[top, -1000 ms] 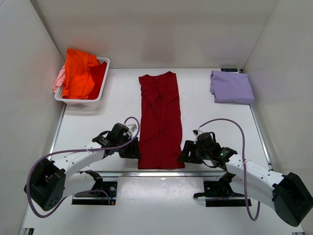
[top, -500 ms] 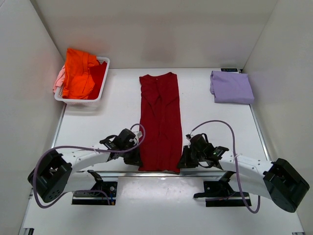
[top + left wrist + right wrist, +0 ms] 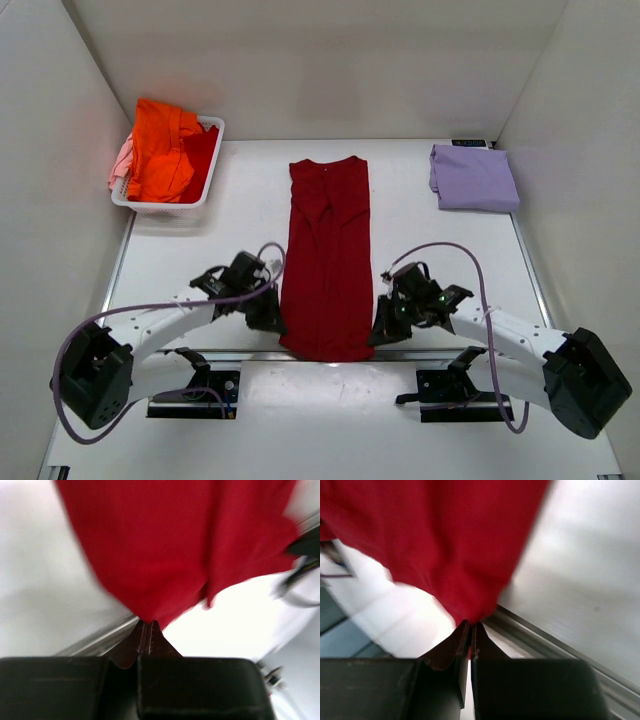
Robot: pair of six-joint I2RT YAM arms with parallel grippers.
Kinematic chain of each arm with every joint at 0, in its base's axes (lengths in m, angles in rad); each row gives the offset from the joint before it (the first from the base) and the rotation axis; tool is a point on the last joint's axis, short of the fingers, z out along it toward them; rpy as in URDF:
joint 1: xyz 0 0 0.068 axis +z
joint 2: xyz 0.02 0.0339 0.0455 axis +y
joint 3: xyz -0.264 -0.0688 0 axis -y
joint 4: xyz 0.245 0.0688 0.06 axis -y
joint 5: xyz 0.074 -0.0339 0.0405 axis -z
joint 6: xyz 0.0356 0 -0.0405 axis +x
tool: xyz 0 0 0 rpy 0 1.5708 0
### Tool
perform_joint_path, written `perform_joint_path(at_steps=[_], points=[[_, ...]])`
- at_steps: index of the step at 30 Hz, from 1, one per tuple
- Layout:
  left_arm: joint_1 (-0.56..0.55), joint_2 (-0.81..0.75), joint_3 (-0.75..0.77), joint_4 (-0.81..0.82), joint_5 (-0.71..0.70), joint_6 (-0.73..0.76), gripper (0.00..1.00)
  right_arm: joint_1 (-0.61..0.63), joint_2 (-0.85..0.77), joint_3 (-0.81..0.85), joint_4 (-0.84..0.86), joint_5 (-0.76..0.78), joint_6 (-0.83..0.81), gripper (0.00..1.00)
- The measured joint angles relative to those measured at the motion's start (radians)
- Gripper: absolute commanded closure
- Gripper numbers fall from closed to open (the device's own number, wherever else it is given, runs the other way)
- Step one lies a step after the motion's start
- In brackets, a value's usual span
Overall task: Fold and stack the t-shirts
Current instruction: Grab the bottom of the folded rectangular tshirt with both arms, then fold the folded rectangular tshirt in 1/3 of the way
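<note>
Table (image 3: pixel 420 230): basket (image 3: pixel 165 206) left, lavender shirt (image 3: pixel 474 178) right, red shirt (image 3: pixel 328 260) probably pinched

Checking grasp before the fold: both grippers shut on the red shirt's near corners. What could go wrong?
1. The left gripper and right gripper pinch the red shirt only at their fingertips; a corner could slip out mid-fold.
2. The hem sags between them by the table rail and may catch.
3. The cloth near the collar is creased, so the fold may come out uneven.
</note>
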Motion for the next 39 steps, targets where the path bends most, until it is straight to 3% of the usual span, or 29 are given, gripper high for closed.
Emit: perform_joint_path(at_steps=[6,14,15,16,18,19,20,21,23,24,25,33,39], points=[[0.218,0.199,0.315,-0.027,0.093,0.098,1.00,-0.229,0.165,0.274,-0.110,-0.092,-0.148,1.00],[0.380,0.638,0.683,0.005,0.153,0.183,0.97,-0.451,0.599,0.707,-0.156,-0.142,-0.339,0.99],[0.396,0.690,0.719,0.022,0.154,0.184,0.81,-0.468,0.665,0.765,-0.150,-0.142,-0.356,0.85],[0.412,0.740,0.754,0.036,0.156,0.186,0.81,-0.482,0.723,0.820,-0.157,-0.140,-0.368,0.78],[0.443,0.831,0.820,0.072,0.166,0.169,0.82,-0.510,0.849,0.949,-0.154,-0.129,-0.397,0.73],[0.455,0.862,0.838,0.095,0.168,0.160,0.77,-0.519,0.884,0.984,-0.145,-0.124,-0.402,0.68],[0.468,0.886,0.848,0.119,0.170,0.146,0.59,-0.528,0.910,1.009,-0.135,-0.117,-0.407,0.55],[0.481,0.898,0.850,0.144,0.172,0.133,0.58,-0.535,0.923,1.023,-0.127,-0.106,-0.409,0.51],[0.502,0.898,0.834,0.203,0.183,0.095,0.53,-0.548,0.922,1.026,-0.119,-0.090,-0.416,0.49],[0.512,0.888,0.818,0.234,0.191,0.078,0.39,-0.553,0.915,1.025,-0.117,-0.081,-0.417,0.50],[0.520,0.875,0.796,0.269,0.198,0.067,0.37,-0.555,0.905,1.017,-0.108,-0.072,-0.418,0.50],[0.502,0.660,0.444,0.399,0.240,0.031,0.35,-0.496,0.611,0.611,0.019,-0.044,-0.356,0.49],[0.432,0.470,0.233,0.379,0.121,0.058,0.32,-0.385,0.444,0.276,0.154,-0.072,-0.212,0.44]])
